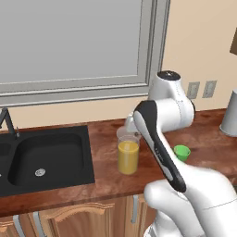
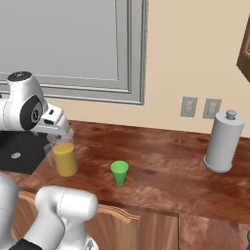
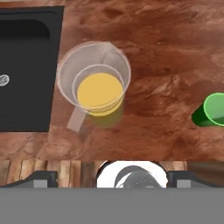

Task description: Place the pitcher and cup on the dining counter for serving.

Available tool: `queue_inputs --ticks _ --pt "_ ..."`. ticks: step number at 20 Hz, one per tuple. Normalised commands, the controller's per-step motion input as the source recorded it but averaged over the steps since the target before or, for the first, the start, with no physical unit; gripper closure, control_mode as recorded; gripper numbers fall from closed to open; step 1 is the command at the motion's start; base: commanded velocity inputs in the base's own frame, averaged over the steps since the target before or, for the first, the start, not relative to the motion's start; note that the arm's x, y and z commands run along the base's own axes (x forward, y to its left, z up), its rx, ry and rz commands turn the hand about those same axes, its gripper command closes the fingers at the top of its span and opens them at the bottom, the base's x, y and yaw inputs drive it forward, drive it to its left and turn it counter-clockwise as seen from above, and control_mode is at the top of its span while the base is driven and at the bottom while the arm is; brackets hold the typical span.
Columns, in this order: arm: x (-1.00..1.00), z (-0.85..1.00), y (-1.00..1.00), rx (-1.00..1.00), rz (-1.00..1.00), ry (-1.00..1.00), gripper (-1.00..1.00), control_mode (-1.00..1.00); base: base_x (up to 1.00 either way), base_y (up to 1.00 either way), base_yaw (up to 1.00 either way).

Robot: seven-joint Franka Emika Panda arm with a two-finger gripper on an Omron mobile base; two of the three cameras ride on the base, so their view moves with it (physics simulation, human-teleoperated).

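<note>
The pitcher (image 1: 128, 155) (image 2: 65, 157) is a clear plastic cylinder part filled with orange liquid, standing upright on the brown sink counter just right of the sink. From above in the hand view, the pitcher (image 3: 98, 89) shows a clear handle toward the counter's front edge. My gripper (image 2: 61, 133) (image 3: 116, 178) hangs higher up and in front of it, on my side, open, with its jaws wide apart and nothing between them. The small green cup (image 1: 182, 152) (image 2: 119, 172) (image 3: 212, 110) stands upright to the pitcher's right, apart from it. The dining counter is out of view.
A black sink (image 1: 46, 157) (image 3: 22, 65) lies left of the pitcher, with a faucet (image 1: 7, 120) behind it. A grey canister (image 2: 223, 141) stands at the far right near wall outlets (image 2: 188, 106). The counter's front edge (image 1: 92, 196) runs close below the pitcher.
</note>
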Motion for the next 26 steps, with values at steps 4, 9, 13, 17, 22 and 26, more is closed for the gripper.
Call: queue_inputs --ticks 4,9,13,17,22,26 --pt "0.00 -0.44 0.61 0.00 -0.17 0.00 -1.00 -1.00 0.00 0.00 0.00" --pt "0.11 -0.51 0.48 0.00 -0.22 0.00 -1.00 -1.00 0.00 0.00 0.00" --pt "0.36 -0.63 0.43 -0.01 -0.20 0.00 -1.00 -1.00 0.00 0.00 0.00" --pt "0.64 -0.41 0.12 -0.07 -0.14 0.00 -1.00 -1.00 0.00 0.00 0.00" --pt "0.55 -0.25 -0.01 -0.03 -0.09 0.01 -1.00 -1.00 0.00 0.00 0.00" --pt "0.35 -0.17 -0.13 0.00 -0.01 0.05 -1.00 -1.00 0.00 0.00 0.00"
